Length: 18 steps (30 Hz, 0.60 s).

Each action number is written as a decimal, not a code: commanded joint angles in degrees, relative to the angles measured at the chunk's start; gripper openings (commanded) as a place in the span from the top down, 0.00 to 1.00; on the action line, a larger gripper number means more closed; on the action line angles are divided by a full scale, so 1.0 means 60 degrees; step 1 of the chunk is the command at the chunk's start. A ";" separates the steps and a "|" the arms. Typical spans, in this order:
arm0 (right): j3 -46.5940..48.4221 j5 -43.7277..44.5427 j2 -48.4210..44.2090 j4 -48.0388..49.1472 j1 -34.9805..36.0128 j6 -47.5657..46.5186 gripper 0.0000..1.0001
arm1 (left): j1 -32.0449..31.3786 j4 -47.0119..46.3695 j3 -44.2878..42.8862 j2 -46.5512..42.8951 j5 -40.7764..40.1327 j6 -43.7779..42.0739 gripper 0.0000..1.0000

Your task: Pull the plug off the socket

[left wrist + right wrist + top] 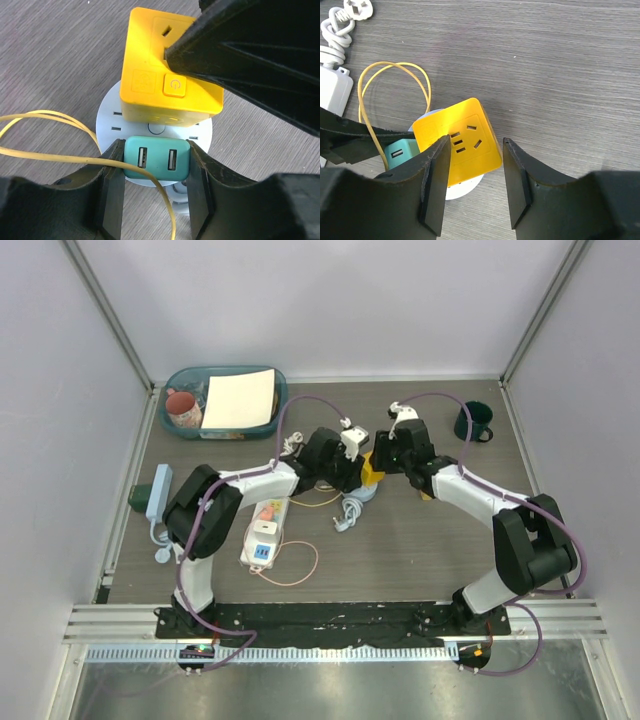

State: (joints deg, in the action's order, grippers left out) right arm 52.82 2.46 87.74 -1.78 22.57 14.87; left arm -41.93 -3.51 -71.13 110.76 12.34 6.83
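Observation:
A long white power strip [266,531] with pastel faces lies left of centre. A small white square block [263,529] sits on it; no gripper is near it. Both grippers are at a round white socket base [112,125] further right. My left gripper [156,170] is shut on a teal USB charger [156,157] standing on that base, with both pads touching its sides. My right gripper [476,185] is open over the yellow cube [467,137]; its left finger [437,180] overlaps the cube's edge. In the top view the grippers meet at the cube [372,472].
A thin yellow cable [50,152] loops across the left jaws. A teal bin [270,420] with a paper sheet and a pink cup stands at the back left. There is a dark green mug [473,423] at the back right, a light-blue strip [158,490] at the left edge, and a pink cable loop [300,565] near the strip.

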 commanded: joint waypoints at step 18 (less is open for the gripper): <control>0.0761 -0.1199 -0.0635 -0.2602 -0.0509 -0.0207 0.35 | 0.0280 -0.1217 0.0517 -0.0033 0.0287 0.0356 1.00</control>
State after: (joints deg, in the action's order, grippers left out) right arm 54.17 2.22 86.50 -7.18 20.86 15.07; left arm -41.06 -7.33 -68.95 110.67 13.52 7.53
